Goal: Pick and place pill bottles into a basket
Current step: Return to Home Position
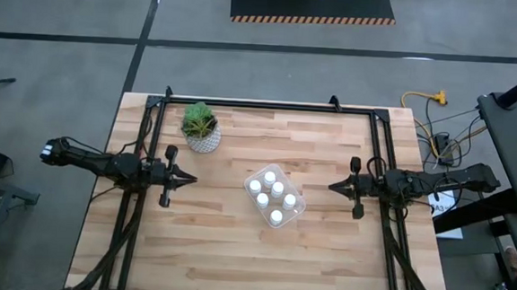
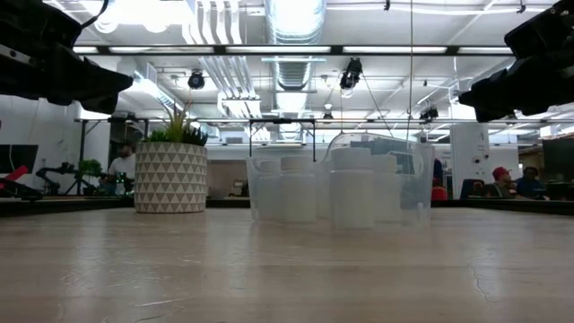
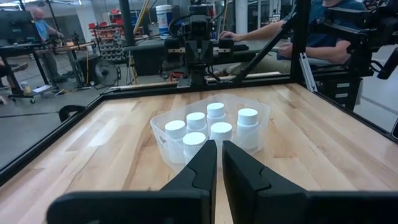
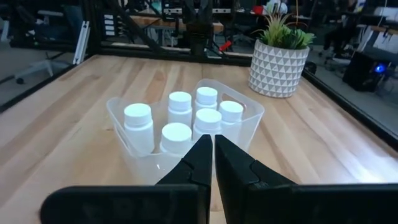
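Note:
Several white pill bottles (image 1: 270, 194) stand upright on their bases inside the clear plastic basket (image 1: 294, 208), which rests on the table's middle. They also show in the left wrist view (image 3: 211, 127), the right wrist view (image 4: 180, 118) and the low view (image 2: 352, 187). My left gripper (image 1: 190, 179) hovers left of the basket, shut and empty. My right gripper (image 1: 332, 185) hovers right of the basket, shut and empty.
A white patterned pot with a green plant (image 1: 201, 129) stands far-left of the basket. A black frame (image 1: 270, 104) runs along the table's far edge and sides. People sit beyond the table in the left wrist view (image 3: 323, 31).

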You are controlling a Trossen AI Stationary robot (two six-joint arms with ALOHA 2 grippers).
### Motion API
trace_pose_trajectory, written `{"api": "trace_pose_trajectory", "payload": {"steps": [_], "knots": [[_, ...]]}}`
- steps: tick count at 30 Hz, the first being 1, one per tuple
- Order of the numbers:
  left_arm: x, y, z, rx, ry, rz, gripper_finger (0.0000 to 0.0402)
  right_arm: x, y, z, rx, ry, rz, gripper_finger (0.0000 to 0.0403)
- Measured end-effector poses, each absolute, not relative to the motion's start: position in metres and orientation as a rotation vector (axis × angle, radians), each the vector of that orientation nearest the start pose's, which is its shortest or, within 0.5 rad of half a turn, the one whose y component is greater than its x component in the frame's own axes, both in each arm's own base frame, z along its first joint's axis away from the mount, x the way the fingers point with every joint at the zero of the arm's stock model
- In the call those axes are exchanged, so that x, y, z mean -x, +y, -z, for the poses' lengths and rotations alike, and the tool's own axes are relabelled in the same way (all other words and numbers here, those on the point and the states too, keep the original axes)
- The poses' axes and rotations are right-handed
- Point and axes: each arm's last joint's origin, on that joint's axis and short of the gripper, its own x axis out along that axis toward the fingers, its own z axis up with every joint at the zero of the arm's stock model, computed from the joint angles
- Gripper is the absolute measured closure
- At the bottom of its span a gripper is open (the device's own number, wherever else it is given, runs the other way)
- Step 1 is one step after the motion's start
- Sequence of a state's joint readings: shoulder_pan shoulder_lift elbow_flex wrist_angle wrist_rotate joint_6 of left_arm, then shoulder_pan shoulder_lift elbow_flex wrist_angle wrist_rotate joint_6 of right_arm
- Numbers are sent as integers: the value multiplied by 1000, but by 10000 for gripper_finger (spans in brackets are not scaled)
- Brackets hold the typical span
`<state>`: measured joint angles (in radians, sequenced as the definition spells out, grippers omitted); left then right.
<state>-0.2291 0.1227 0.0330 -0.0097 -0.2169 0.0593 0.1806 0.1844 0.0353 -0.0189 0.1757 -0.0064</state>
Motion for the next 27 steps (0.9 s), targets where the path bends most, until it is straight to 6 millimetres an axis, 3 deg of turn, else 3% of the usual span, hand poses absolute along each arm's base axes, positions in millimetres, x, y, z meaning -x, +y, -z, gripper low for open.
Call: {"api": "trace_pose_trajectory", "payload": {"steps": [27], "knots": [[-102, -17, -164, -81, 97, 16, 393, -106, 14, -159, 58, 165, -7, 394]]}}
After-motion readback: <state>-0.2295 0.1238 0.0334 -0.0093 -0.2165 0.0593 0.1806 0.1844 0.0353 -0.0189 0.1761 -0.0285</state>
